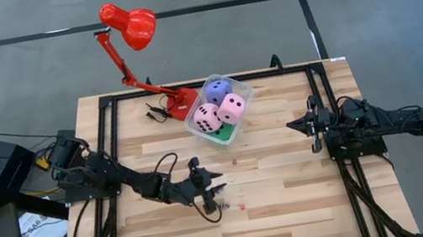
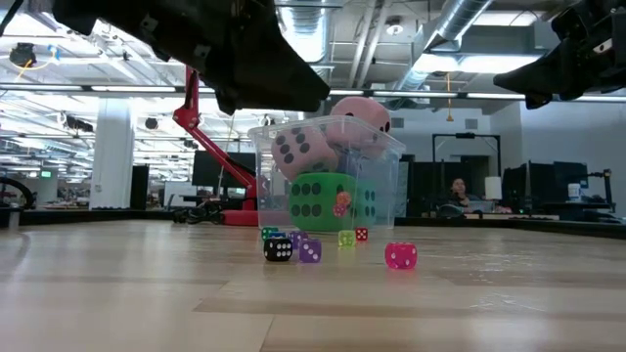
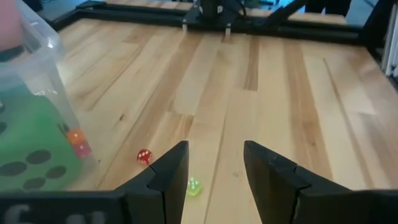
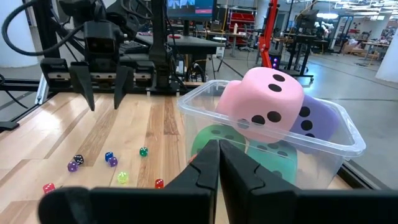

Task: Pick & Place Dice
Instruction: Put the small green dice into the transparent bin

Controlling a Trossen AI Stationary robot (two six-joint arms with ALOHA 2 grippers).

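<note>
Big dice (image 1: 219,109) sit in the tub (image 1: 243,92); tiny dice (image 2: 310,250) lie scattered on the desk (image 1: 292,199).
Left pincer (image 3: 215,165) hangs apart, empty, over the tiny dice; right pincer (image 4: 219,163) is together at the desk's right side. The low view picks out tiny dice colours — from above they are mere specks.

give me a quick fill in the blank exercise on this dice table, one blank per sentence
1. The big soft dice sit inside a clear ____ near the red lamp.
2. The left gripper hovers over the tiny dice with its fingers ____.
3. The right gripper has its fingers ____.
4. The big die at the bottom of the pile, seen through the wall, is ____.

Missing words: tub; open; shut; green
</note>
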